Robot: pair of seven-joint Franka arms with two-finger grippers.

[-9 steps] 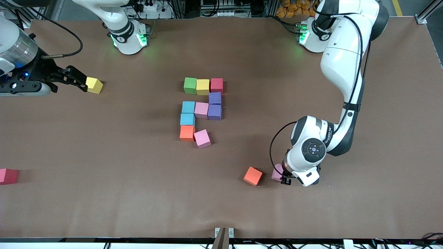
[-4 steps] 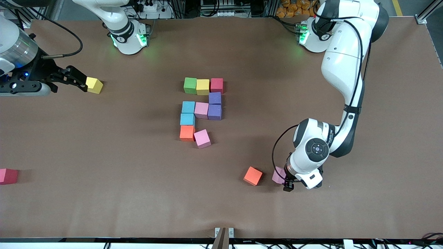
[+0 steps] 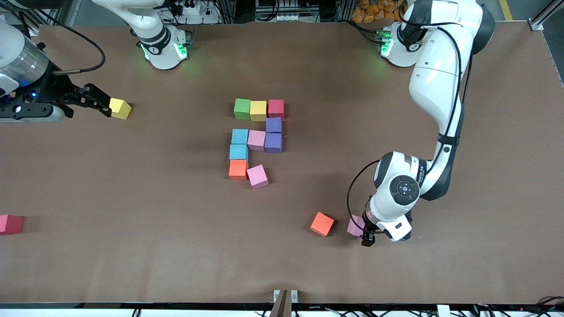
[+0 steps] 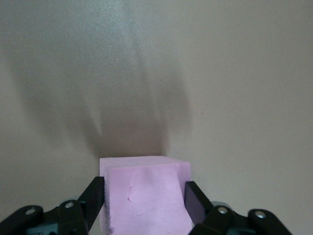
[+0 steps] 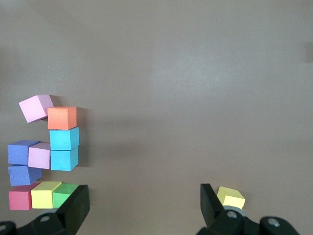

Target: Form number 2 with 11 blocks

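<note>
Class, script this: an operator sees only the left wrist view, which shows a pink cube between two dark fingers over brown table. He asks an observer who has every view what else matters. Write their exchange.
Operator: What lies around my cube?
Observer: The left gripper grips the pink block beside a loose orange block, toward the left arm's end of the table.
Operator: How far along is the build?
Observer: The number 2 has ten cubes mid-table. Its bottom row lacks its last cube, and the tilted pink block there sits askew.
Operator: And the other arm?
Observer: The right gripper waits open beside a yellow block at its own end.
</note>
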